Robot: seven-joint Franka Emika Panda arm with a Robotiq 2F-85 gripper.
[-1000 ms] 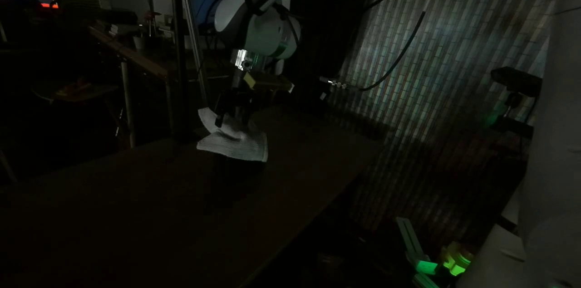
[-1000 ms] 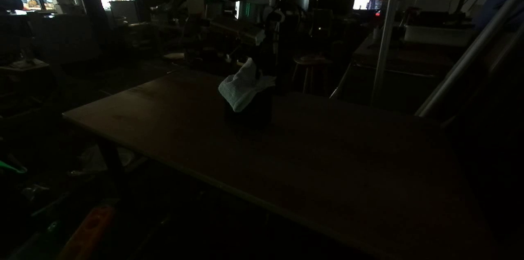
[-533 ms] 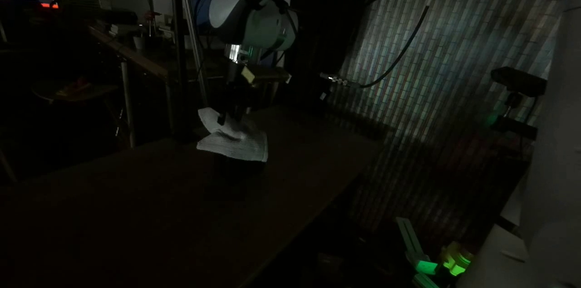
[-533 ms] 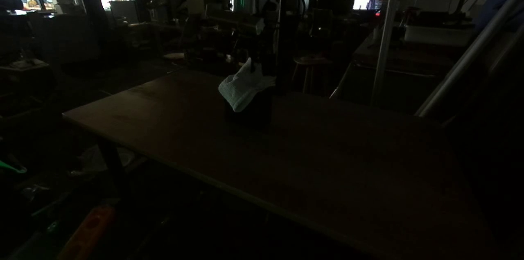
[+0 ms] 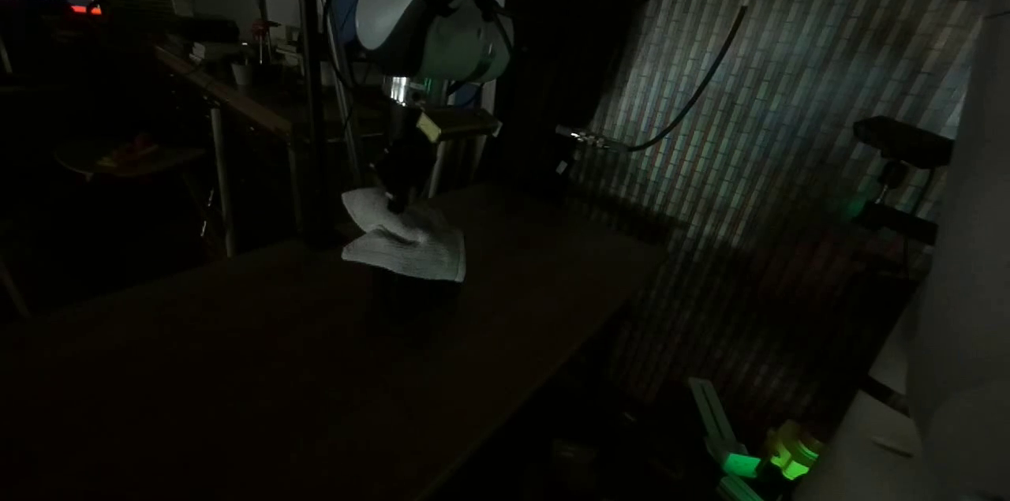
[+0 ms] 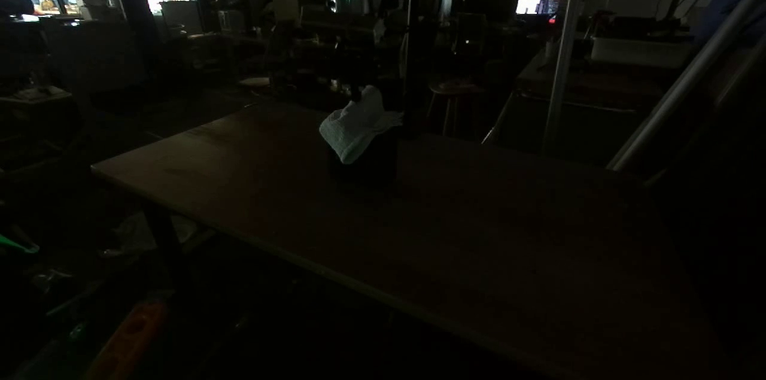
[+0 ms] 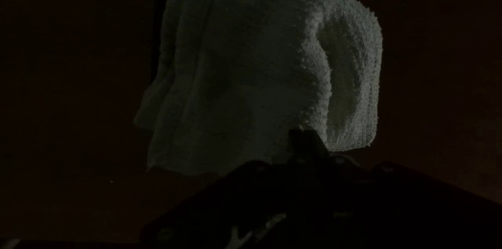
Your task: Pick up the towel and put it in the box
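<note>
1. Claw [image 7: 302,134] closes and shifts slightly since the earlier frame; fingertips meet, nothing visibly pinched.
2. Terry towel [image 5: 412,247] lies draped over the dark box [image 6: 372,161], edges overhanging.
3. Pickup seems done; tucking in likely remains.

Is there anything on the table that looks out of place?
Yes: the towel drapes over the top of the box, its edges sticking out past the sides. That looks odd because it should go inside.
</note>
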